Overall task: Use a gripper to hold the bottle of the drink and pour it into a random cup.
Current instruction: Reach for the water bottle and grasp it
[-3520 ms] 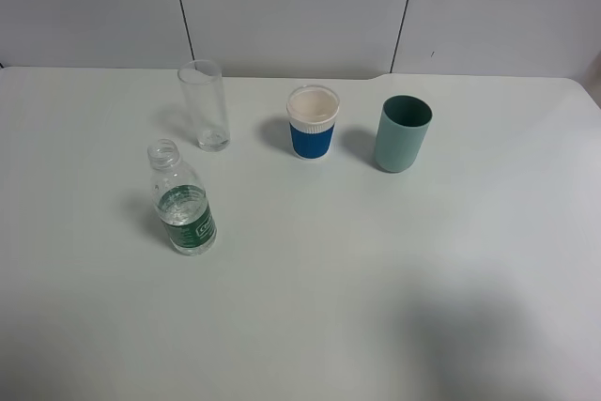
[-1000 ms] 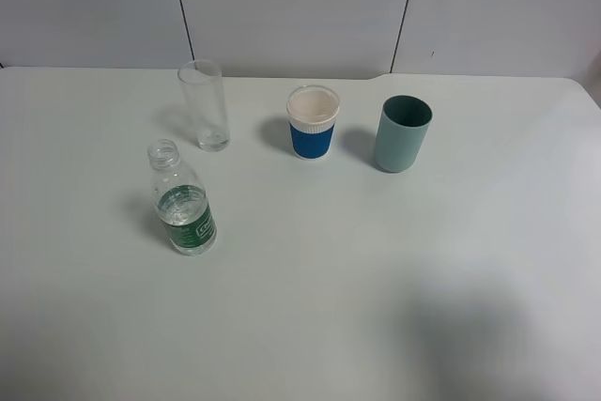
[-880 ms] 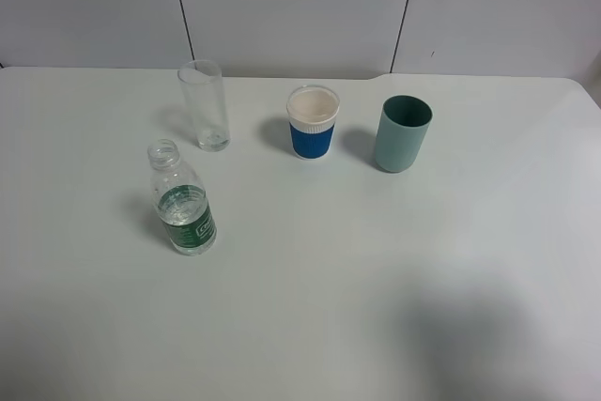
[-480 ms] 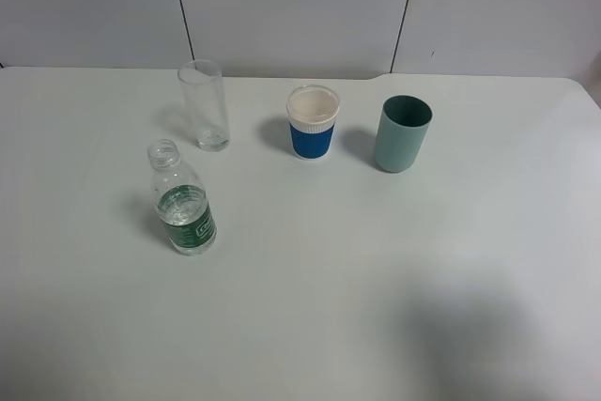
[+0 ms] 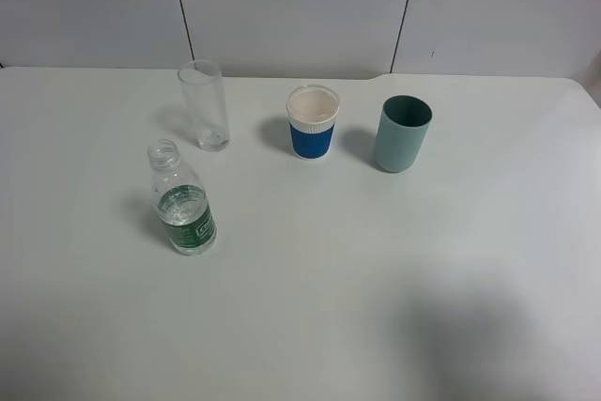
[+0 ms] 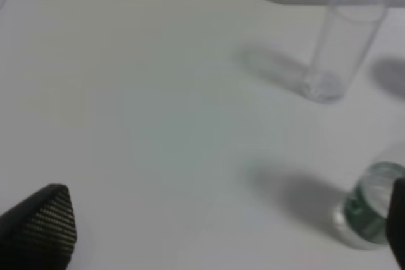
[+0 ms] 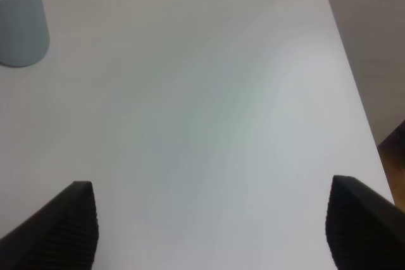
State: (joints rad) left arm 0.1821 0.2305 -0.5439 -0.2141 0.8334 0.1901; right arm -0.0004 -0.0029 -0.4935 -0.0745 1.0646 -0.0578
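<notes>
Nothing on the desk [image 5: 310, 298] has moved since the earlier pictures: the bottle and the three cups stand exactly where they stood before.

From the high camera, the bottle [image 5: 184, 204] stands upright and capless in the left half of the desk, about midway between the front and back edges, with clear liquid in its lower part. The tall glass [image 5: 205, 105] stands behind it, nearer the back edge and apart from it. To the right of the glass, along the same back row, are the blue-and-white cup [image 5: 313, 122] and then the teal cup [image 5: 403, 133], each standing free. No arm shows in this view.

From the left wrist camera, the left gripper [image 6: 218, 235] has its jaws spread wide with only bare desk between them. It holds nothing. The bottle [image 6: 370, 210] stands just beside one finger, and the glass [image 6: 342, 45] stands farther off.

From the right wrist camera, the right gripper [image 7: 212, 229] also gapes wide and is empty, over bare desk near the desk's right edge. The teal cup [image 7: 19, 20] stands well apart from it.
</notes>
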